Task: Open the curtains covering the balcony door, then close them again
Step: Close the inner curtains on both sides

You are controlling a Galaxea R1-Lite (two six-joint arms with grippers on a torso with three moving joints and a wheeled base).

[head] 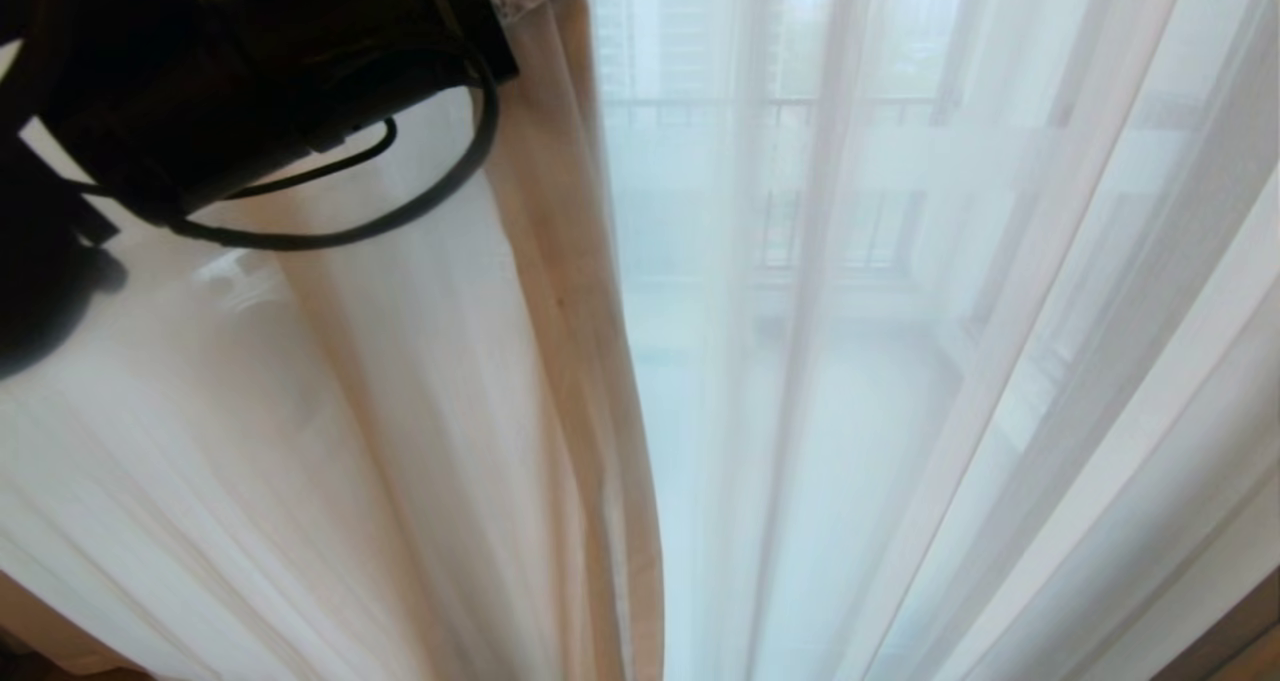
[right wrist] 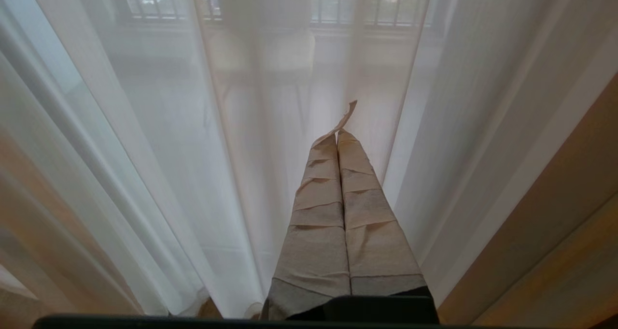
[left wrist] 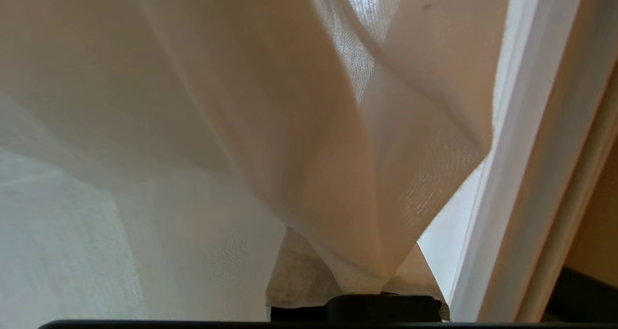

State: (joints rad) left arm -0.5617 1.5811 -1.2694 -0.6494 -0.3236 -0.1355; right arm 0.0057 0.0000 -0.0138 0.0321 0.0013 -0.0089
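Sheer white curtains hang across the whole head view. The left panel ends in a tan-tinted edge near the middle. My left arm reaches in at the upper left, up by that edge. In the left wrist view my left gripper is shut on a bunched fold of the curtain, which fans out from its taped fingers. My right gripper is shut and holds nothing. It points at the sheer cloth. The balcony door lies behind the cloth, with only dim railing shapes showing through.
A white frame or wall edge stands beside the gathered cloth in the left wrist view. A tan surface runs along one side of the right wrist view. A brown strip shows at the lower right of the head view.
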